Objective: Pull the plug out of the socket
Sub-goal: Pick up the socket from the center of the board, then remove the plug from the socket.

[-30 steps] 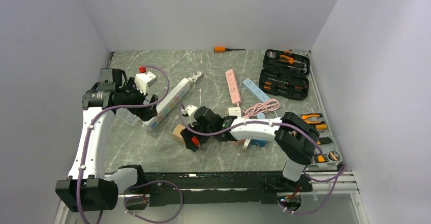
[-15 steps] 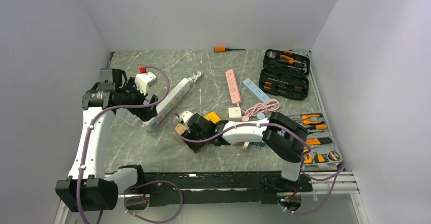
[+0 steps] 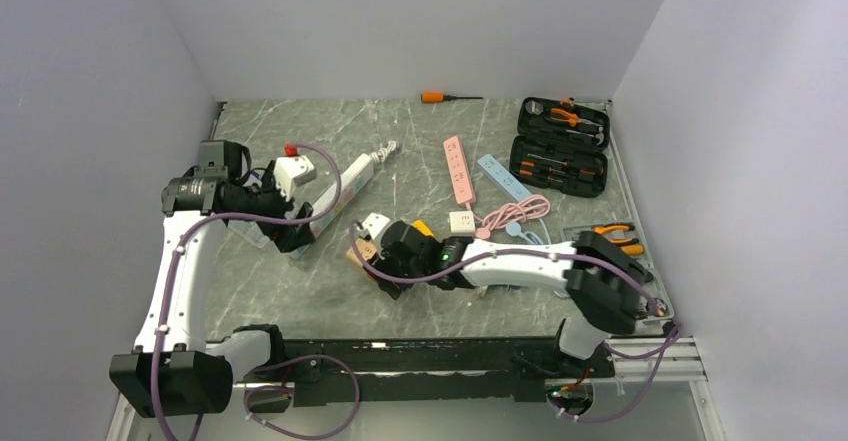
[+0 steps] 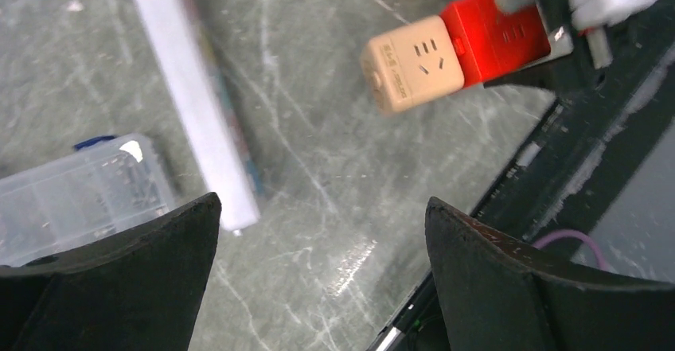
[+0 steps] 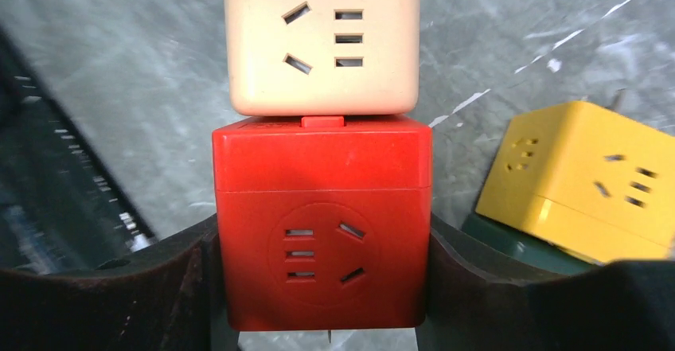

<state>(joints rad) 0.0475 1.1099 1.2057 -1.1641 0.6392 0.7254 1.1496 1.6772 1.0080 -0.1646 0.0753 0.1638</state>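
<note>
On the marble table (image 3: pixel 400 141), I see the red plug (image 5: pixel 322 239) seated inside my right gripper (image 5: pixel 322 287), with the beige socket (image 5: pixel 322 40) joined at its twelve o'clock. The jaws clamp the plug's sides, partly closed. A yellow cube (image 5: pixel 581 180) crowds three o'clock, and bare marble shows beyond the socket. My left gripper (image 4: pixel 322 204) hangs wide and empty.

Plastic and stone-look surfaces
Smooth, faintly shiny plastic is seen on the red plug (image 5: pixel 322 239) and beige socket (image 5: pixel 322 40); the grey veined desk (image 5: pixel 119 48) is lightly polished.
</note>
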